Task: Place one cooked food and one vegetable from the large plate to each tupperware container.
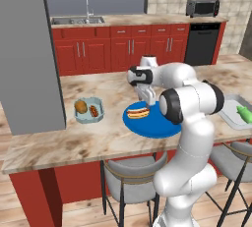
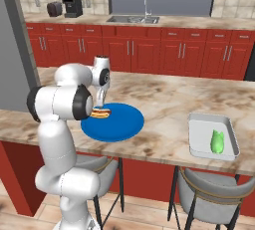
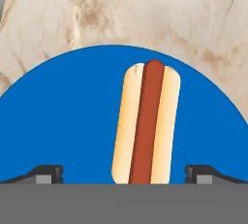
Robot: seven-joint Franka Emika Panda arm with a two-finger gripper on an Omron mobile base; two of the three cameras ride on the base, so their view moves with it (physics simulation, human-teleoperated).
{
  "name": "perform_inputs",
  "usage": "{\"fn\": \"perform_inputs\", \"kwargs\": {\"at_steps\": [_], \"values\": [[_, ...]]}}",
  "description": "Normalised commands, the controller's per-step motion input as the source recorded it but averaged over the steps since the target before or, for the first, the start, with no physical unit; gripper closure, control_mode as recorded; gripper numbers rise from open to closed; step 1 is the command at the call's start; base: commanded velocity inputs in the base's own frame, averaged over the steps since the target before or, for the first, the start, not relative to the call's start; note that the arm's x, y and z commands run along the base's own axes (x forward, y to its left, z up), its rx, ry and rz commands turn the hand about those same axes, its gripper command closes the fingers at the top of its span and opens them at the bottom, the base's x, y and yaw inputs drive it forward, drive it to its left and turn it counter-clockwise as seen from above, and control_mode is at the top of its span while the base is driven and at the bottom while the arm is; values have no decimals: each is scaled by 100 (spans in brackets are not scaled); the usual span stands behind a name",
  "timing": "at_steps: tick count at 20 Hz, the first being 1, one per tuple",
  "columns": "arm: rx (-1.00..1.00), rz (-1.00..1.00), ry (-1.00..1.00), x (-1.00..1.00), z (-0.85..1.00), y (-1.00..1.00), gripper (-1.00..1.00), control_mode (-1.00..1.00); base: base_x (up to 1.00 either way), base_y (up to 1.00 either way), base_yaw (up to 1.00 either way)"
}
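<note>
The large plate (image 1: pixel 160 125) (image 2: pixel 119 124) (image 3: pixel 58 121) is bright blue and lies on the marble counter in front of the arm. One hot dog (image 1: pixel 138 112) (image 2: pixel 100 113) (image 3: pixel 145 126) lies on it near the far left rim. My gripper (image 1: pixel 146 99) (image 2: pixel 101 102) (image 3: pixel 125 173) hovers just above the hot dog, open, with a fingertip on each side of the bun and nothing held. The small tupperware container (image 1: pixel 100 115) to the left holds a brown round food (image 1: pixel 80 106) and a second hot dog (image 1: pixel 93 110). The larger tray container (image 1: pixel 227 115) (image 2: pixel 199 139) to the right holds a green vegetable (image 1: pixel 243 114) (image 2: pixel 217 142).
A tall grey panel (image 1: pixel 27 54) stands at the counter's left end. Grey stools (image 1: pixel 133 179) (image 2: pixel 209 191) sit under the near counter edge. Behind are red cabinets, a sink (image 1: pixel 78 20) (image 2: pixel 133 19), a toaster oven (image 1: pixel 202 7) and a coffee machine (image 2: pixel 72 5).
</note>
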Motion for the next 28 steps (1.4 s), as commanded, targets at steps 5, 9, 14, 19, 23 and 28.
{"fn": "perform_inputs", "kwargs": {"at_steps": [5, 9, 14, 19, 23, 28], "values": [[0, -2, -4, -7, -29, 7, -100, -100, 0, 0, 0], [1, 2, -8, 0, -19, 0, -100, -100, 0, 0, 0], [0, 2, -10, 0, -12, 0, -100, -100, 0, 0, 0], [0, 1, -5, 0, -9, 0, -100, -100, 0, 0, 0], [0, 0, -2, 0, -14, 0, -100, -100, 0, 0, 0], [0, 0, -1, 0, -15, 0, -100, -100, 0, 0, 0]]}}
